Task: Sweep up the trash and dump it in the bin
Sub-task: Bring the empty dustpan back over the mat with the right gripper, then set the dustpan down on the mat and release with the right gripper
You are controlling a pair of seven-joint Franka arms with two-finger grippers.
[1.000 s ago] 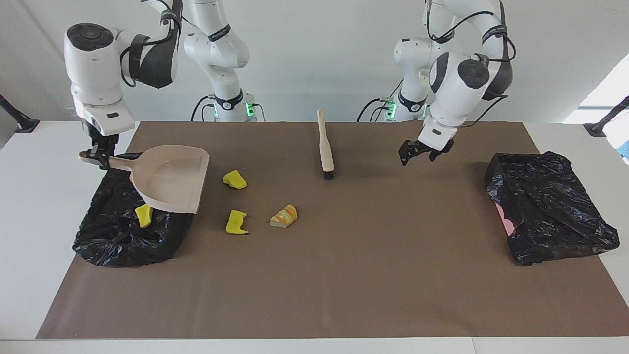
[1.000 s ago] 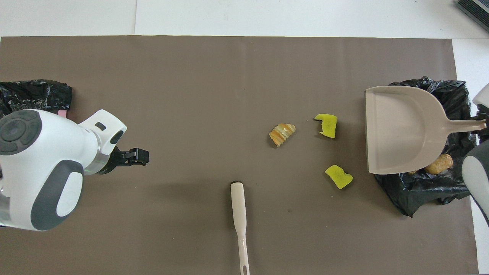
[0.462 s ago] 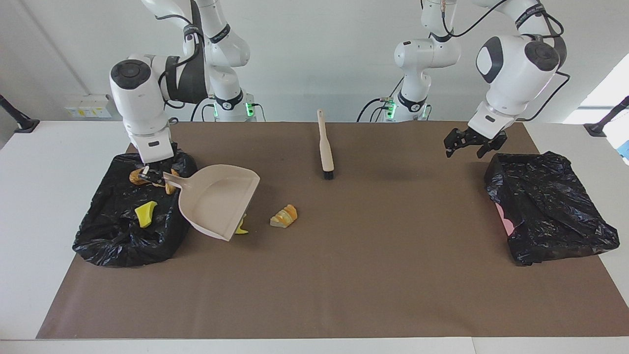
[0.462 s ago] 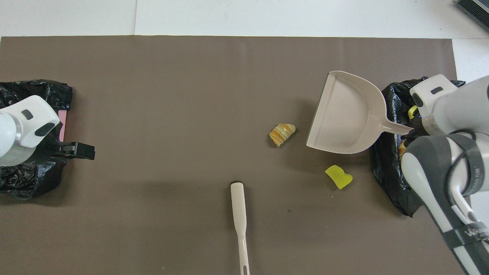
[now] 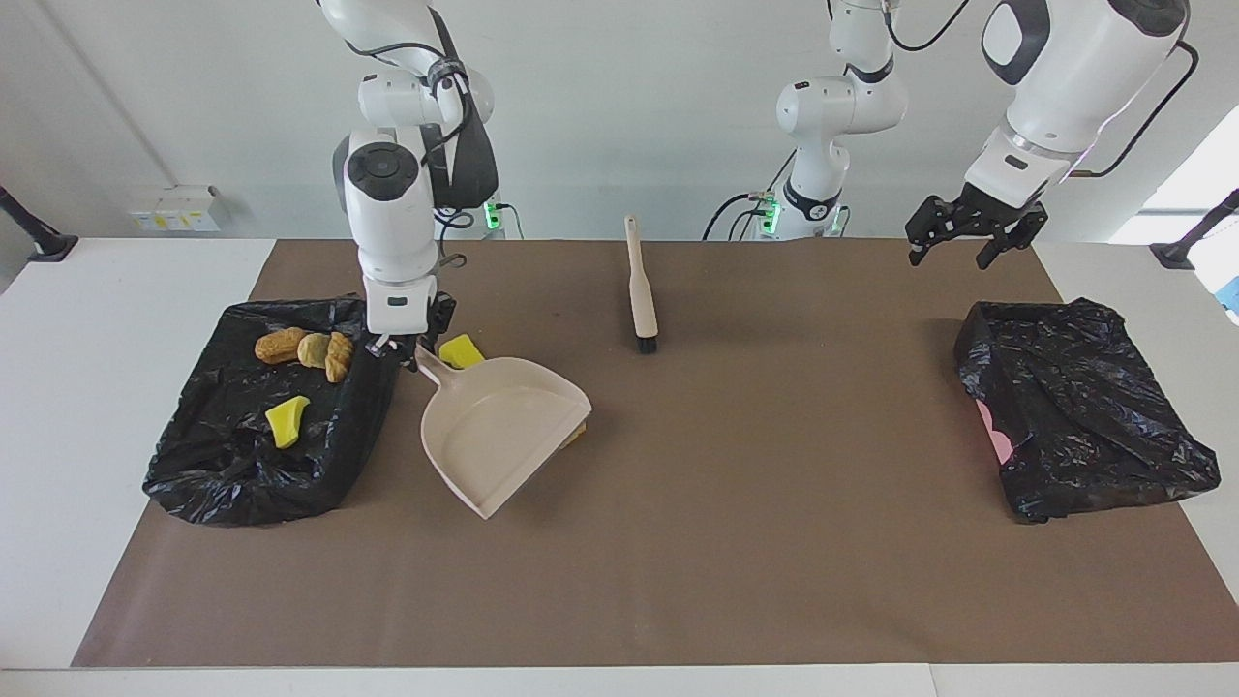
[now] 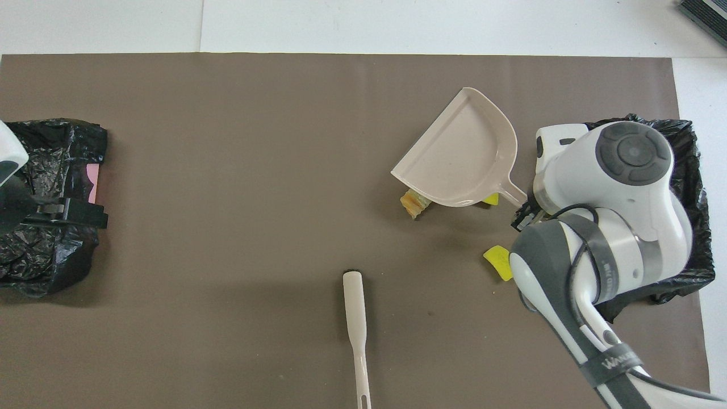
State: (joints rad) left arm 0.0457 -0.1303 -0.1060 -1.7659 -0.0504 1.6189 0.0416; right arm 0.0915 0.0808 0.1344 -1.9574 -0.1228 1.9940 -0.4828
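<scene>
Trash here is seven small lumps. Four lie in the open black plastic bin bag (image 5: 223, 465) in the middle band of the facing frame, at the right arm's end: three brown bread-like pieces (image 5: 312, 349) and one yellow foam chunk (image 5: 287, 422). Three more are loose on the brown mat (image 5: 678, 542) of the tabletop beside that bag: a yellow foam chunk (image 5: 462, 350) by the pan handle, another yellow piece (image 6: 491, 199) and a striped orange bread-like piece (image 6: 413, 205), both half hidden under the pan.

They look light and soft, likely to skid or roll when nudged, and too small to pinch well. Better scooped over the pan's lip.

A beige plastic dustpan (image 5: 503, 426) is above them, stiff and light; the right tool (image 5: 405, 347) is clamped on its handle end, where a long lever may let it twist.

A cream hand brush (image 5: 639, 286) lies free at upper centre. The left tool (image 5: 951, 252) waits with fingers spread, above a closed black bag (image 5: 1084, 407).
</scene>
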